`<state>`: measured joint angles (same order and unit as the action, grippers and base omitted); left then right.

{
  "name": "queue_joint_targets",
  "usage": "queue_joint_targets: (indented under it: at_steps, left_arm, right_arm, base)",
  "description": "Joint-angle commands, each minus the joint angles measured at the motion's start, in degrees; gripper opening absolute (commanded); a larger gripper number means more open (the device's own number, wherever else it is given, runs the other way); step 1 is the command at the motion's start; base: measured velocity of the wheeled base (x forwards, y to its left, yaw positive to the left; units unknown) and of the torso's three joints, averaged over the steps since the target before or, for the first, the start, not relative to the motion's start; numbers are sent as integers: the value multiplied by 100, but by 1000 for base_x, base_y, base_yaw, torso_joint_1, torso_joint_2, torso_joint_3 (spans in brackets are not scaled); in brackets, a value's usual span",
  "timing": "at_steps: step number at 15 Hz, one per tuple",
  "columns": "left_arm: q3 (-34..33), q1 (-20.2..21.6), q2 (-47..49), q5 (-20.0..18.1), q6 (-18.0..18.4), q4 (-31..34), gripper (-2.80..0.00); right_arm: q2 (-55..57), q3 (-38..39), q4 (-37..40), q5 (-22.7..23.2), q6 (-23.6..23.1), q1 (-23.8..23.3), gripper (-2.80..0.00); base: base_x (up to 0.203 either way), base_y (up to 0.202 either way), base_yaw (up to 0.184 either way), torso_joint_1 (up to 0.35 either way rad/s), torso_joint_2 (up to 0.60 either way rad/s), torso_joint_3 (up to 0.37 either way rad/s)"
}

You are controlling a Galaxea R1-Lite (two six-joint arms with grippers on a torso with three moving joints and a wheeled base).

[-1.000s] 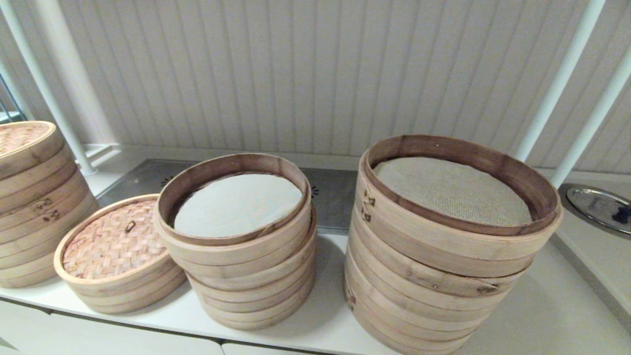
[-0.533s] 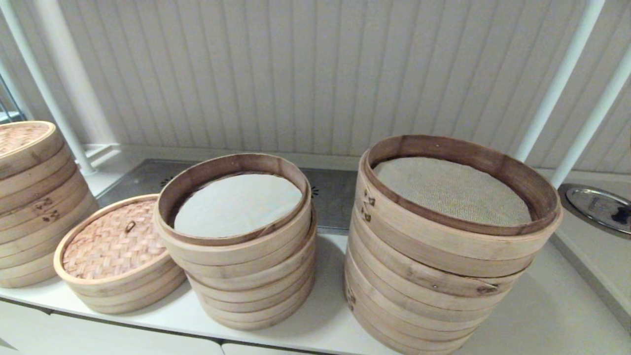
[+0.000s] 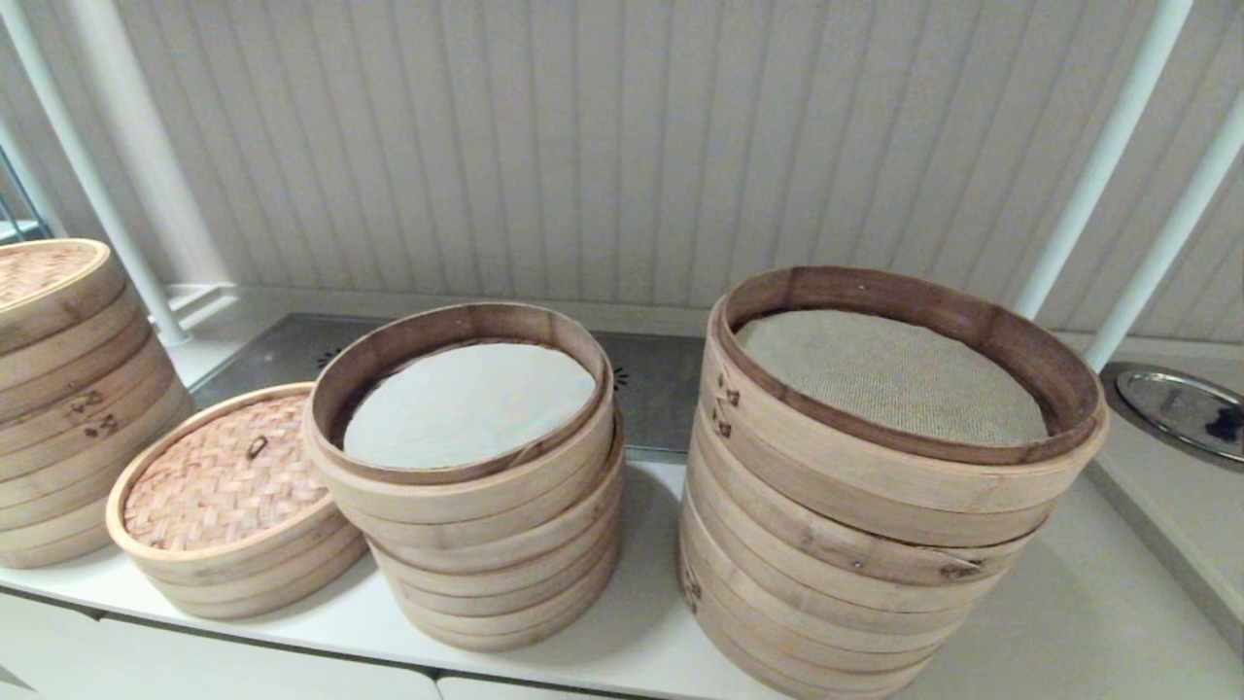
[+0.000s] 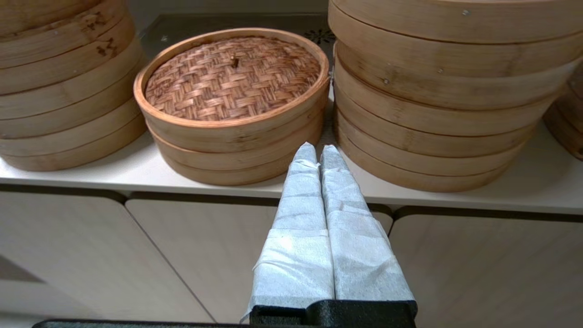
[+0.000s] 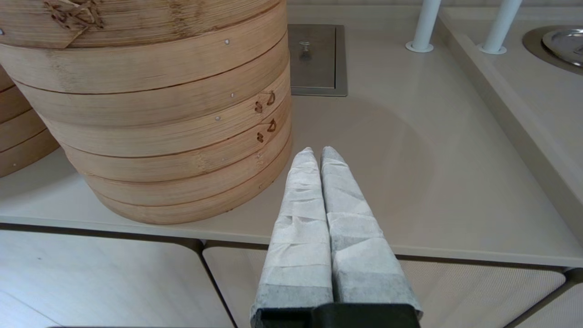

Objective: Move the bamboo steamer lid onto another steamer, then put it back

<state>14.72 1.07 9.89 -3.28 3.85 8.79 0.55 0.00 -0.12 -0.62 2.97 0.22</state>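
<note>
The bamboo steamer lid [image 3: 225, 474] [image 4: 231, 77], woven pinkish-brown with a small centre loop, rests on a low steamer at the counter's front left. Right beside it stands another steamer [image 3: 468, 403] [image 4: 446, 91], a medium stack of pale tiers with a white round liner and no lid. My left gripper [image 4: 319, 152] is shut and empty, held off the counter's front edge, pointing at the gap between the low steamer and that stack. My right gripper [image 5: 317, 154] is shut and empty too, in front of the counter beside the wide stack. Neither gripper shows in the head view.
A wider, taller stack [image 3: 889, 467] [image 5: 150, 105] with a beige mesh liner stands right of centre. Another lidded stack [image 3: 58, 389] sits at the far left. White poles [image 3: 1108, 156] rise at the back right, near a metal dish [image 3: 1181, 408]. Cabinet fronts [image 4: 182, 255] lie below the counter.
</note>
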Motion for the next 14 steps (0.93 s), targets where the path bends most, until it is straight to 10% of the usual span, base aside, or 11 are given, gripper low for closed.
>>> queue_joint_targets:
  at_steps: [1,14]
  left_arm:
    - [-170,-54,-585,-10,2,12,-280]
    - [-1229,-72,-1055,-32,32,-614,-280]
  right_arm:
    - [-1,9,3,1,1,3,-280]
    - [-1,9,-3,1,1,4,-280]
  base:
    - [0,0,0,0,0,0]
    - [0,0,0,0,0,0]
